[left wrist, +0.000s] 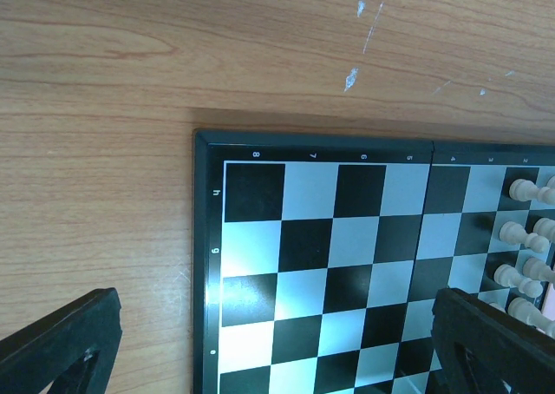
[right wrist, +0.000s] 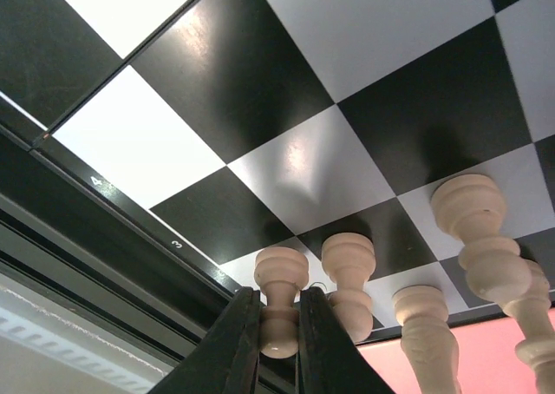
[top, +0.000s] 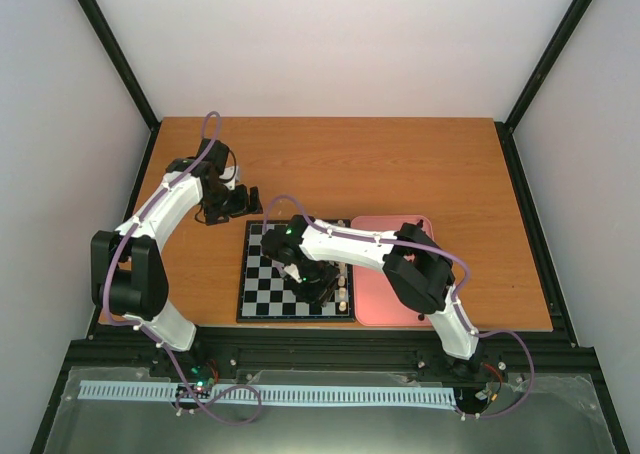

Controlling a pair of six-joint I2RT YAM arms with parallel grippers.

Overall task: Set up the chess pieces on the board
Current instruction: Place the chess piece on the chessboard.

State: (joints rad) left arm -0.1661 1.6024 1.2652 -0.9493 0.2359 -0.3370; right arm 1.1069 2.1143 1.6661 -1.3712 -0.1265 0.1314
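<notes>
From above, the board [top: 258, 274] lies on the tabletop [top: 400, 164], with the pink tray [top: 375, 296] just beside it. Left wrist: the left claw [left wrist: 273, 311] gapes empty over the board's corner. Right wrist: the right claw [right wrist: 277, 325] pinches a cream piece [right wrist: 281, 272] among other cream pieces [right wrist: 473, 220] near the board's edge.

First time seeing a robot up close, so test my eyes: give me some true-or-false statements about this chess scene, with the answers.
1. The right end effector is shut on a cream piece. True.
2. The left end effector holds a piece too. False: it is open and empty.
3. A pink tray lies beside the board. True.
4. The standing pieces are mid-board. False: the other cream pieces stand along the edge by the tray.
</notes>
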